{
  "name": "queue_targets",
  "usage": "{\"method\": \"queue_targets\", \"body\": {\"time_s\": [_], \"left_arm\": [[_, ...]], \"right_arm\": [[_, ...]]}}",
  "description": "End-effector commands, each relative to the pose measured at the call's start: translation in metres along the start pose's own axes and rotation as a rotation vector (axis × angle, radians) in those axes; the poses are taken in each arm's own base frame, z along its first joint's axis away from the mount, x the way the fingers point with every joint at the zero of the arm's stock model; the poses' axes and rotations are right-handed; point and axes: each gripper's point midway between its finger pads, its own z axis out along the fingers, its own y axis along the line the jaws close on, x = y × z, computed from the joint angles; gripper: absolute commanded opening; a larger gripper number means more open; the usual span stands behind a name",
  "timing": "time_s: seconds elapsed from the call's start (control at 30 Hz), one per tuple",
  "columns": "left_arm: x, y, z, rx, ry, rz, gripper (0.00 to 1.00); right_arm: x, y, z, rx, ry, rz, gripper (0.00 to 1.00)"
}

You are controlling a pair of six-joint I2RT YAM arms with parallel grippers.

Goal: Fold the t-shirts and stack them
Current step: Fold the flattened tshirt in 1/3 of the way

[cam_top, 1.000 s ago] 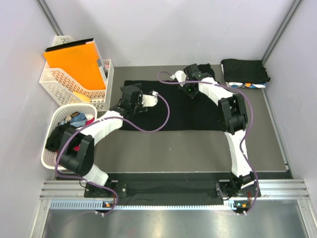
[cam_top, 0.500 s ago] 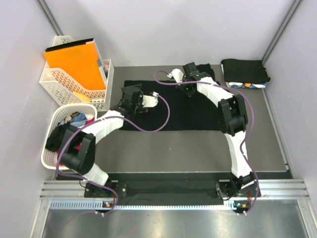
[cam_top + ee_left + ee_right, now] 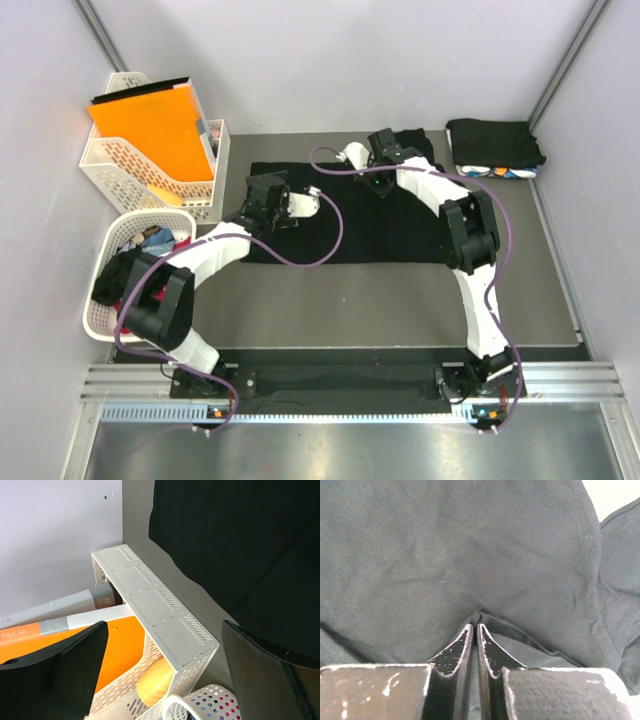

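Observation:
A black t-shirt (image 3: pixel 390 225) lies spread flat across the middle of the table. My right gripper (image 3: pixel 380 160) is at its far edge, shut on a pinch of the cloth; in the right wrist view the fingertips (image 3: pixel 476 627) meet where the black t-shirt (image 3: pixel 470 545) bunches into a small fold. My left gripper (image 3: pixel 262 192) hovers over the shirt's left end, open wide with nothing between its fingers (image 3: pixel 165 680). A stack of folded t-shirts (image 3: pixel 495 145), black on top with a patterned one beneath, sits at the back right.
A white lattice file basket (image 3: pixel 150 175) holding an orange folder (image 3: pixel 150 125) stands at the back left; the same basket (image 3: pixel 160 610) fills the left wrist view. A round white basket (image 3: pixel 110 300) of loose shirts sits below it. Walls close in on three sides.
My right gripper has shifted slightly left along the shirt's far edge, still pinching the cloth. The left arm has stayed put.

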Motion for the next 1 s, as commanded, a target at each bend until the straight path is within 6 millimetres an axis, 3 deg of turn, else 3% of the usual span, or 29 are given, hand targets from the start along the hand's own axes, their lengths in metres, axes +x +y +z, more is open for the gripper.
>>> {"method": "queue_targets", "body": {"time_s": [0.0,0.07,0.23,0.33,0.47,0.57,0.67,0.77,0.8,0.97], "left_arm": [[-0.016,0.023,0.002,-0.062,-0.049,-0.012,0.99],[-0.016,0.022,0.002,-0.058,-0.051,-0.011,0.99],[-0.017,0.023,0.000,-0.061,-0.052,-0.009,0.99],[-0.015,0.022,-0.002,-0.062,-0.047,-0.004,0.99],[-0.015,0.021,-0.005,-0.063,-0.052,0.003,0.99],[-0.017,0.021,-0.005,-0.065,-0.057,0.008,0.99],[-0.020,0.022,-0.006,-0.067,-0.065,0.009,0.99],[-0.022,0.022,-0.005,-0.066,-0.073,0.013,0.99],[-0.024,0.023,-0.005,-0.065,-0.077,0.017,0.99],[-0.028,0.022,-0.004,-0.060,-0.087,0.024,0.99]], "right_arm": [[-0.021,0.009,-0.011,-0.010,-0.051,-0.037,0.07],[-0.017,0.011,-0.008,-0.012,-0.039,-0.036,0.09],[-0.016,0.011,-0.015,-0.001,-0.041,-0.038,0.45],[-0.030,0.002,-0.034,0.038,-0.088,-0.027,0.50],[-0.057,-0.019,-0.081,0.144,-0.183,-0.016,0.50],[-0.060,-0.034,-0.105,0.215,-0.210,-0.002,0.53],[-0.047,-0.051,-0.114,0.265,-0.185,0.050,0.45],[-0.020,-0.058,-0.105,0.258,-0.134,0.097,0.15],[-0.009,-0.058,-0.100,0.246,-0.111,0.113,0.01],[0.042,-0.070,-0.073,0.192,-0.029,0.219,0.00]]}}
